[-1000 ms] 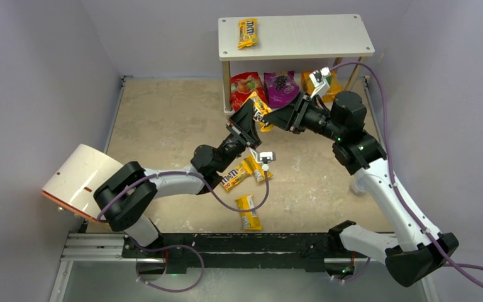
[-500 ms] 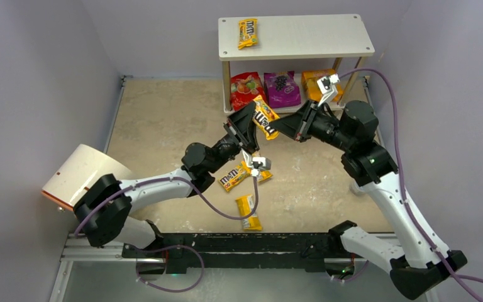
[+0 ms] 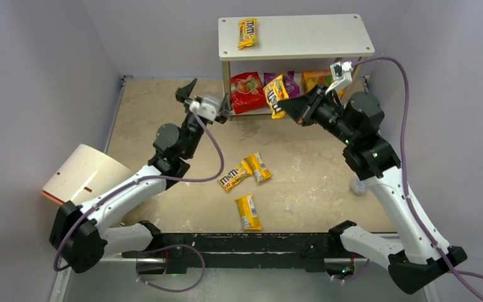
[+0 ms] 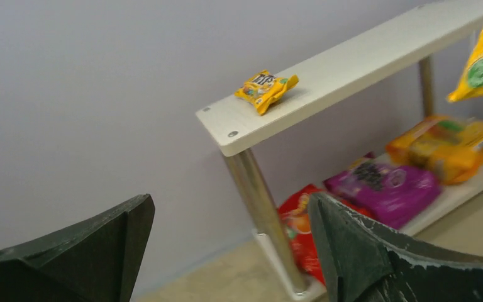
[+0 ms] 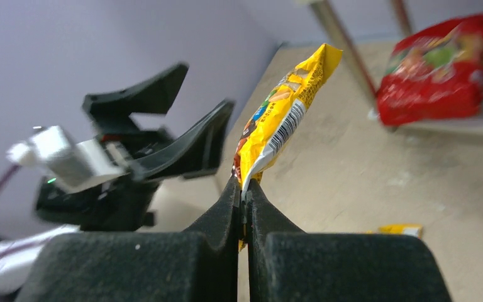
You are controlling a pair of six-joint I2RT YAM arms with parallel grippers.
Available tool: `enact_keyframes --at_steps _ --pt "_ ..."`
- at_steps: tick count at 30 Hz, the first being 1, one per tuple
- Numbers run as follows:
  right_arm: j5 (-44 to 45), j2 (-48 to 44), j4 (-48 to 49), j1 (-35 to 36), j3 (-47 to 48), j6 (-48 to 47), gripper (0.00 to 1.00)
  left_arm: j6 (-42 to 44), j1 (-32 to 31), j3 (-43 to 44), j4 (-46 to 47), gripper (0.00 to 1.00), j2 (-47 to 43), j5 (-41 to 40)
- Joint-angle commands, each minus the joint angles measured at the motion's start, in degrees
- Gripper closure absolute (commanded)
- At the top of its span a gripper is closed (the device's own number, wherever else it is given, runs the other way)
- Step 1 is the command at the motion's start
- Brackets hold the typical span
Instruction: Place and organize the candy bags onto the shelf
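My right gripper (image 3: pixel 287 106) (image 5: pixel 243 189) is shut on the bottom edge of a yellow candy bag (image 3: pixel 277 95) (image 5: pixel 277 119), which hangs in the air in front of the shelf (image 3: pixel 295 38) (image 4: pixel 352 63). My left gripper (image 3: pixel 209 94) (image 4: pixel 229 201) stands wide open and empty, left of the shelf's front leg. One yellow bag (image 3: pixel 247 33) (image 4: pixel 266 90) lies on the top tier. On the lower tier stand a red pouch (image 3: pixel 247 91) (image 4: pixel 299 233), a purple pouch (image 4: pixel 383 182) and an orange pouch (image 3: pixel 317 78) (image 4: pixel 446 141). Three yellow bags (image 3: pixel 234 178) (image 3: pixel 258 167) (image 3: pixel 248 212) lie on the floor.
A white cylinder with an orange rim (image 3: pixel 78 179) lies at the left beside the left arm. Purple walls close in the beige floor on three sides. The black rail (image 3: pixel 239 242) holding both arm bases runs along the near edge.
My left gripper opened, let go of the yellow bag and swung away to the left. My right gripper closed on that bag and carried it up toward the shelf.
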Motion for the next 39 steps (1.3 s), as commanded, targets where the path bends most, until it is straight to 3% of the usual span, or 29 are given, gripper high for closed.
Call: enact_keyframes --at_steps 1,4,10,19,23,32,36,39 --pt "15.37 6.55 4.73 -0.56 6.49 -5.51 1.0 -46.23 1.67 14.12 -40.48 0.02 -4.61 -3.9" --pt "15.28 11.42 9.46 -2.84 10.46 -6.52 1.0 -54.12 1.73 13.16 -48.01 0.02 -5.95 -2.54" --pt "10.62 29.89 8.12 -8.21 31.24 -7.42 1.0 -58.0 1.95 7.85 -50.46 0.01 -11.06 3.42" --pt "-0.36 53.81 5.27 -11.39 55.39 -7.22 1.0 -58.25 1.94 0.95 -51.09 0.0 -17.96 -2.61" --pt "-1.25 61.76 1.69 -11.63 65.62 -7.2 1.0 -57.83 1.94 0.37 -52.37 0.0 -18.34 -6.83" --pt "2.57 60.27 7.27 -11.88 56.11 -4.81 1.0 -56.97 2.04 -0.43 -54.0 0.0 -20.03 -8.63" --pt "0.95 60.65 5.83 -11.92 56.19 -4.13 0.89 -57.13 2.03 -0.59 -54.46 0.0 -20.51 -9.83" --pt "1.37 59.99 6.16 -11.92 54.36 -3.01 0.87 -57.47 1.98 -0.57 -54.65 0.0 -20.57 -10.11"
